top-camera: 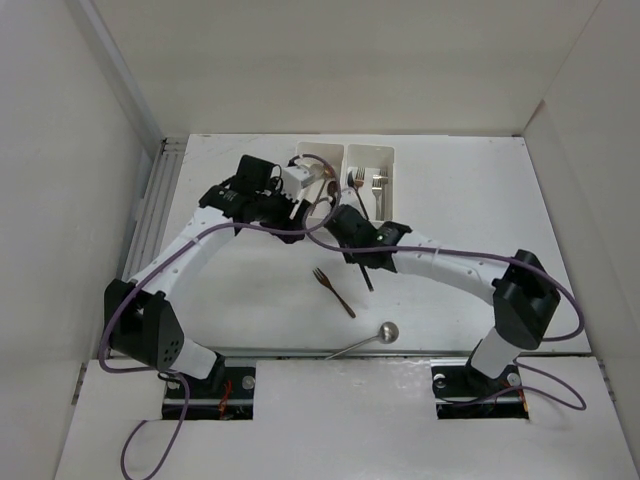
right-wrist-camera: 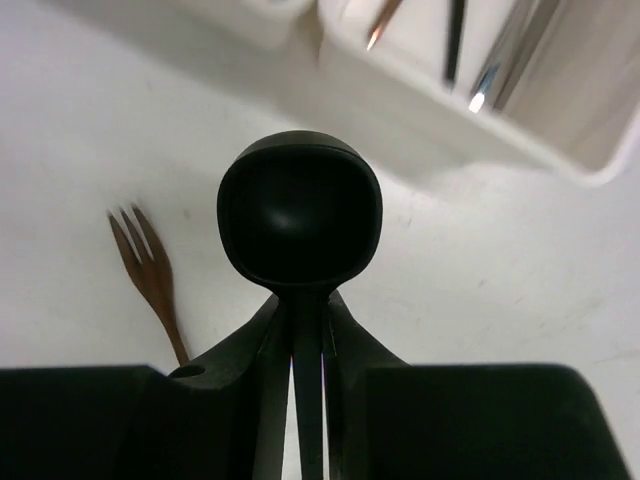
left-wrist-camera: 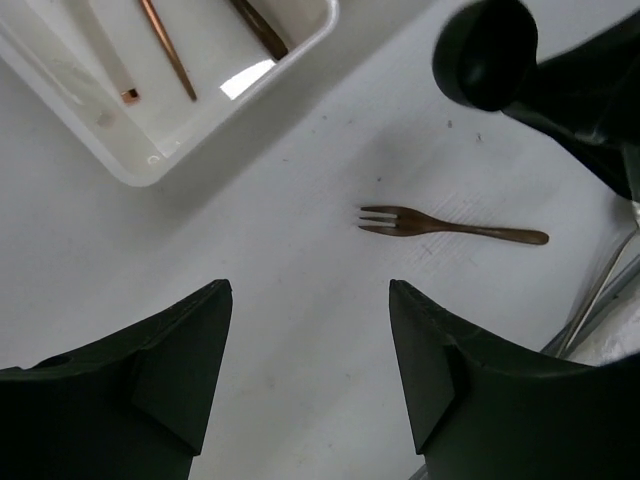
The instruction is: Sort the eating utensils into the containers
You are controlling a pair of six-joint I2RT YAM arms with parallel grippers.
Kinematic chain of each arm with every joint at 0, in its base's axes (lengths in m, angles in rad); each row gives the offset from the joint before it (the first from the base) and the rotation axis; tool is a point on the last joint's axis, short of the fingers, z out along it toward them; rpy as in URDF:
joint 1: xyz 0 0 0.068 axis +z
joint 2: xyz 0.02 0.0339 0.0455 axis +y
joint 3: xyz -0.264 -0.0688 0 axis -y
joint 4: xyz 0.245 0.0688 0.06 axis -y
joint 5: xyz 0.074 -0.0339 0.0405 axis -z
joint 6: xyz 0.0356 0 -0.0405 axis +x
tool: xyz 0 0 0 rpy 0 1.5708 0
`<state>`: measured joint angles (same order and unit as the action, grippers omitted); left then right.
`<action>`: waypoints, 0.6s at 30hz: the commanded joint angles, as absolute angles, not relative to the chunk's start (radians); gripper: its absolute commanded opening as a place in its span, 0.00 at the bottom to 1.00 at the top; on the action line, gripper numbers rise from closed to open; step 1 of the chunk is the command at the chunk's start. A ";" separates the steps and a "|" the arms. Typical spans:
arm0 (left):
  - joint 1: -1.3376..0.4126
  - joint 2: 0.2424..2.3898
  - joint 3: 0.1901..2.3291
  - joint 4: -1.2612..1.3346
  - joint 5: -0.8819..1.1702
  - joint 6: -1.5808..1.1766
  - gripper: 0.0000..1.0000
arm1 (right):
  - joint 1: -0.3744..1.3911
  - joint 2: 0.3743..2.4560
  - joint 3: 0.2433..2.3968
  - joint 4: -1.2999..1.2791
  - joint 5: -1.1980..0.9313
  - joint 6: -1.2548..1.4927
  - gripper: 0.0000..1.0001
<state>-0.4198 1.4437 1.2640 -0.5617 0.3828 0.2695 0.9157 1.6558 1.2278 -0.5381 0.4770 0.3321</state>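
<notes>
My right gripper (right-wrist-camera: 305,300) is shut on the neck of a black spoon (right-wrist-camera: 300,210), whose bowl sticks out ahead of the fingers above the table. That bowl (left-wrist-camera: 485,50) also shows in the left wrist view. A copper fork (top-camera: 333,291) lies flat on the table, left of the spoon (right-wrist-camera: 150,275). My left gripper (left-wrist-camera: 310,290) hangs open and empty over bare table, just short of the fork (left-wrist-camera: 450,225). Two white containers stand side by side at the back: the left one (top-camera: 303,152) holds copper utensils, the right one (top-camera: 390,155) silver forks.
A silver spoon (top-camera: 365,342) lies near the table's front edge, its handle (left-wrist-camera: 600,290) showing at the right of the left wrist view. Both arms cross the middle of the table, with the right gripper (top-camera: 350,222) close beside the left gripper (top-camera: 303,203). White walls enclose the table.
</notes>
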 commanded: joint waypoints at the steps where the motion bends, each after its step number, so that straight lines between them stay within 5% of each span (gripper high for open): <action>1: -0.426 1.381 1.278 -0.601 0.480 0.330 0.62 | 0.913 1.606 1.369 -0.476 0.610 0.275 0.00; 12: -0.420 1.332 1.266 -0.620 0.509 0.305 0.64 | 0.678 2.078 2.040 -0.376 0.388 0.308 0.00; 15: -0.445 1.321 1.244 -0.630 0.497 0.305 0.64 | 0.664 2.251 2.234 -0.417 0.292 0.330 0.28; 16: -0.454 1.321 1.235 -0.630 0.497 0.305 0.64 | 0.664 2.316 2.265 -0.432 0.281 0.330 0.58; 18: -0.465 1.321 1.235 -0.641 0.486 0.305 0.64 | 0.664 2.355 2.319 -0.484 0.270 0.330 0.73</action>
<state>-0.4404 1.3590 1.2507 -0.6075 0.4919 0.2844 0.6411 2.3177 2.2314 -0.4103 0.3565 0.3099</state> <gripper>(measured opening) 0.633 0.696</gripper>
